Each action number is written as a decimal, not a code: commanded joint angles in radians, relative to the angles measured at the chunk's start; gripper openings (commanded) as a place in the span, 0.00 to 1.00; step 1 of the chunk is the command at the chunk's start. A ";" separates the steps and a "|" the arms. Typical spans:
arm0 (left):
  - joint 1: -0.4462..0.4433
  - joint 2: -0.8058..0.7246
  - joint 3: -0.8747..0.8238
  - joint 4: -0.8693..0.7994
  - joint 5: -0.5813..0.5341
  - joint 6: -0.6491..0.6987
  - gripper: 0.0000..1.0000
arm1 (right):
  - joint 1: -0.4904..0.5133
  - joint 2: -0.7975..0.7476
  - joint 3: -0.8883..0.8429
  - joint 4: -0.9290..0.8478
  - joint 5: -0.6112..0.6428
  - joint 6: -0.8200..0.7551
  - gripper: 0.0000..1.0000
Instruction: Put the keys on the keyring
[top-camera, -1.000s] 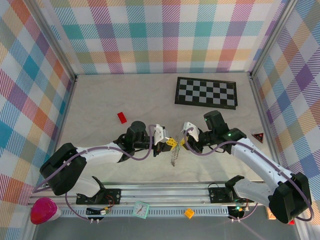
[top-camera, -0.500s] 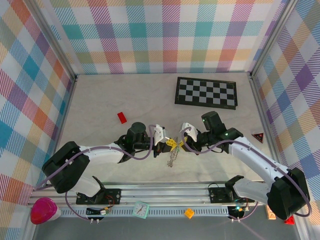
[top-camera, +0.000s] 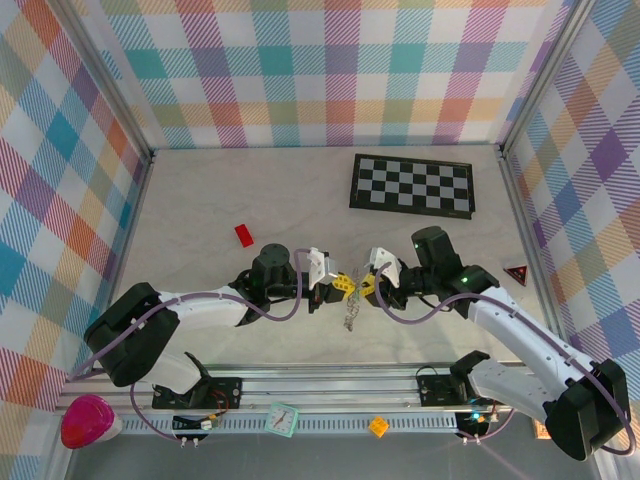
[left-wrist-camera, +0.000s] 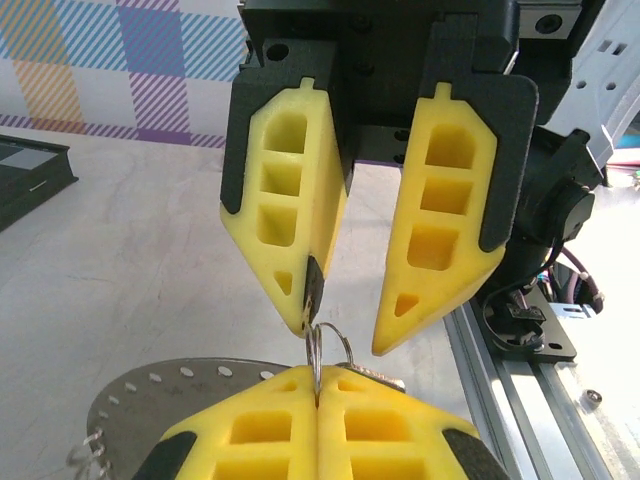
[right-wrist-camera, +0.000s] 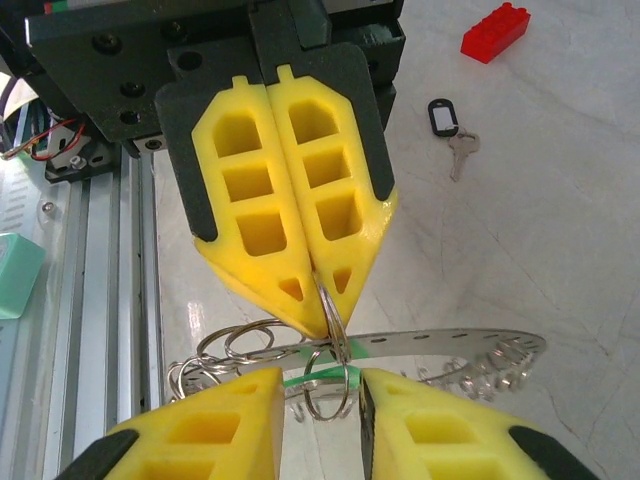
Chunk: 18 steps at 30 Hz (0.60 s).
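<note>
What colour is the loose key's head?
Silver; the key shows best in the right wrist view.

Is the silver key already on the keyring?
No, the silver key lies loose on the table, away from the keyring.

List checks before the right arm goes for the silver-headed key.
1. Left pincer shut on the keyring: ok.
2. Right pincer clear of the keyring: no, a ring is between its fingers.
3. Silver-headed key lying free on the table: ok.
4. Red block apart from that key: ok.
5. Green-headed key threaded on the ring: cannot tell, mostly hidden.
</note>
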<state>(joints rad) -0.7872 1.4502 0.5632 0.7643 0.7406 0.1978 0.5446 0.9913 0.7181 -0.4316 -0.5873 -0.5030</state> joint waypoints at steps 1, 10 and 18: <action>-0.008 -0.003 0.003 0.080 0.043 -0.005 0.00 | 0.006 0.015 0.019 0.032 -0.048 0.007 0.25; -0.008 -0.005 0.002 0.082 0.069 -0.001 0.00 | 0.008 0.043 0.026 0.076 -0.075 0.035 0.18; -0.009 -0.013 0.001 0.072 0.045 -0.002 0.14 | 0.011 0.064 0.052 0.033 -0.079 -0.003 0.00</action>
<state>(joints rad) -0.7845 1.4502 0.5613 0.7624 0.7570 0.1947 0.5446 1.0454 0.7254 -0.3943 -0.6350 -0.4801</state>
